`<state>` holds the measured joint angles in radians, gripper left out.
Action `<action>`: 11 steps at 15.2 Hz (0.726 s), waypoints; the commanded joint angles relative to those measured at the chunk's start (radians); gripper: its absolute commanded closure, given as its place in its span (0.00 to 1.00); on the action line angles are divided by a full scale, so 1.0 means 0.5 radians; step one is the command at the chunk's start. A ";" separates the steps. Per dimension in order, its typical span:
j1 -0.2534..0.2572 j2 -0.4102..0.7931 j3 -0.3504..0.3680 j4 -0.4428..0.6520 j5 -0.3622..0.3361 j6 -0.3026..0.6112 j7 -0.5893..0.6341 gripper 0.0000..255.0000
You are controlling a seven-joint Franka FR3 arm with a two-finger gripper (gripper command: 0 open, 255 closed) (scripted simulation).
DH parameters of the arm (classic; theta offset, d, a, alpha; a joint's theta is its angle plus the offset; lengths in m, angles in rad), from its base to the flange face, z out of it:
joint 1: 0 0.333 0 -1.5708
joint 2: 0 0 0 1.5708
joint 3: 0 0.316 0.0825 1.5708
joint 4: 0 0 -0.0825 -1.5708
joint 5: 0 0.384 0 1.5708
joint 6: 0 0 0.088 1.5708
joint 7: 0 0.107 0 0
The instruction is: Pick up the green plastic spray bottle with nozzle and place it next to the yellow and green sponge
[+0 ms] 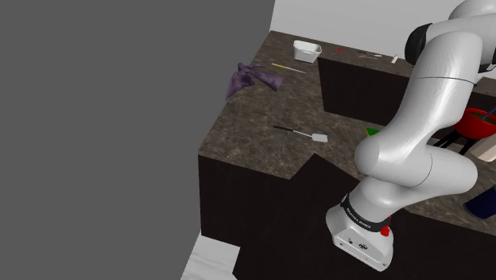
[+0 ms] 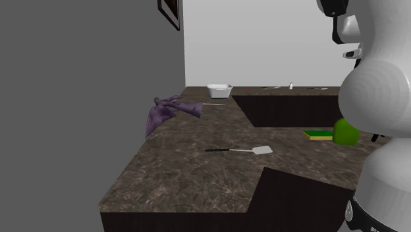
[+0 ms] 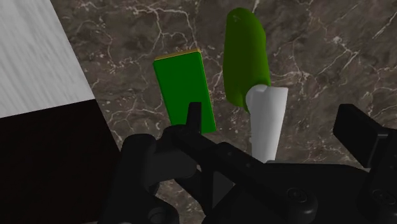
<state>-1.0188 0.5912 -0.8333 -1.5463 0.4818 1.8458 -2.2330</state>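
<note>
Spray bottle (image 3: 245, 57) lying just beside the sponge (image 3: 184, 89)
The tool (image 3: 270, 114) looks open, clear of the bottle I think; worktop (image 3: 318, 38) edge close beside the sponge.

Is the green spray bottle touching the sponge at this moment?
Apart. The wrist view shows a strip of dark marbled countertop running between the spray bottle and the sponge along their facing sides.
</note>
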 commanded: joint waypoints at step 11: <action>-0.031 -0.040 -0.028 0.177 -0.046 -0.196 0.037 0.00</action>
